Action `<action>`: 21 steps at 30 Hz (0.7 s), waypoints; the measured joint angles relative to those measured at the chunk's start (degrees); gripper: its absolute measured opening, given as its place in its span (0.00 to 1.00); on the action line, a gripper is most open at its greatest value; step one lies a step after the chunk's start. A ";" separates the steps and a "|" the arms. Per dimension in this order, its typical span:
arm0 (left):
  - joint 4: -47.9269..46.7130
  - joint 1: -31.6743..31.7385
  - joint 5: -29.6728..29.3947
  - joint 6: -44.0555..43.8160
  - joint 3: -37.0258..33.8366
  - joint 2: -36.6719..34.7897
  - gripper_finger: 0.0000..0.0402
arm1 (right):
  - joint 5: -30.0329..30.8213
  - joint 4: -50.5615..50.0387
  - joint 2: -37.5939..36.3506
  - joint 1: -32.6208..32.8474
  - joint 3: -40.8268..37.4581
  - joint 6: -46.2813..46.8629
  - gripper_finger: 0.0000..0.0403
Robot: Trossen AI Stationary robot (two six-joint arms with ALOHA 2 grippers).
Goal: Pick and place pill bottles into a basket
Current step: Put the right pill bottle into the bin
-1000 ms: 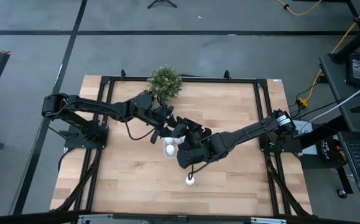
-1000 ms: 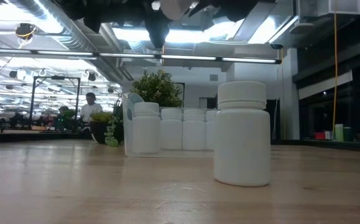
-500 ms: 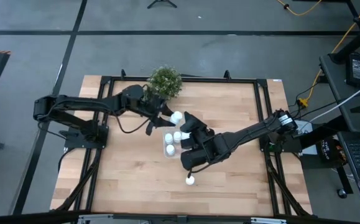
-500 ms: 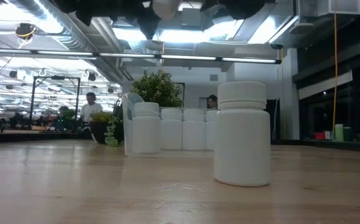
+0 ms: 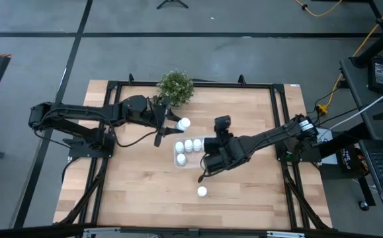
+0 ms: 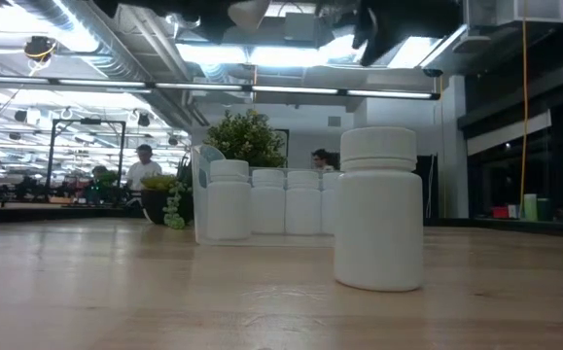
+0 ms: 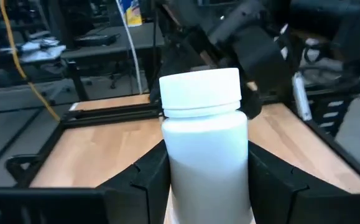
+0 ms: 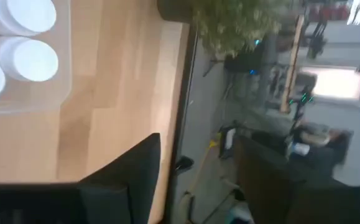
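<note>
My left gripper [image 5: 176,123] is shut on a white pill bottle [image 5: 184,123] held high, just beyond the far side of the basket; the bottle fills the left wrist view [image 7: 204,143]. The clear basket [image 5: 178,163] holds several white bottles [image 5: 188,144] standing on their bases; they also show in the low view [image 6: 262,199]. One more bottle [image 5: 202,192] stands alone on the table nearer the front, large in the low view [image 6: 379,209]. My right gripper [image 5: 221,124] is open and empty, right of the basket. My left gripper pinches the bottle's body [image 7: 167,168] between its two fingers, one on each side, below the cap [image 7: 199,90]. The fingers [image 7: 145,183] come level from the table's left. The bottle is upright, cap up, lifted clear of the table.
A small potted green plant [image 5: 176,86] stands at the table's far edge, close behind my left gripper. A black frame [image 5: 280,119] runs round the table. Bare wood lies at the front left [image 5: 125,192] and front right.
My left gripper has drawn back from over the basket toward the table's far left, keeping the bottle upright in its hold. My right gripper has pulled away from the basket toward the table's right, uncovering the bottles standing in it.
</note>
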 joint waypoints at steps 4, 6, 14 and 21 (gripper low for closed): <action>-1.00 -1.65 -1.92 0.96 0.00 0.00 0.40 | -1.44 -1.29 -0.17 0.98 0.00 6.12 0.43; -1.56 -2.47 -1.98 1.13 -0.04 0.00 0.40 | -2.55 -1.16 -0.17 1.81 -0.06 7.15 0.39; 4.45 -4.81 -5.06 -0.77 -6.51 -0.02 0.40 | -4.46 11.04 -5.36 2.84 -14.01 6.38 0.23; 8.16 -4.81 -5.02 -1.84 -8.41 -0.02 0.40 | -11.96 39.20 -25.46 2.82 -34.71 -0.29 0.02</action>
